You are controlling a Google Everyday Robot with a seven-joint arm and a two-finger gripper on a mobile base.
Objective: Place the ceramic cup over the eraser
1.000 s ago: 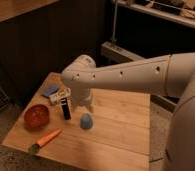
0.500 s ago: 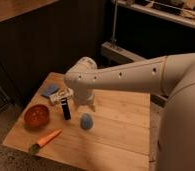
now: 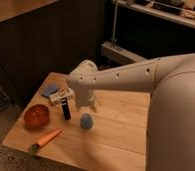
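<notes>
Change: gripper lower since the earlier frame.
Gripper (image 3: 86, 106): released, positioned above table (image 3: 122, 131) centre, behind ceramic cup (image 3: 86, 121).
Eraser (image 3: 66, 109): stood upright, left of ceramic cup.

The ceramic cup (image 3: 86, 121), small, light blue and egg-shaped, sits on the wooden surface (image 3: 118, 137) left of the frame's centre, just below the gripper (image 3: 86, 107), which does not hold it. The eraser (image 3: 66, 109), a narrow, nearly black block, stands upright just up and left of the cup, apart from it.
</notes>
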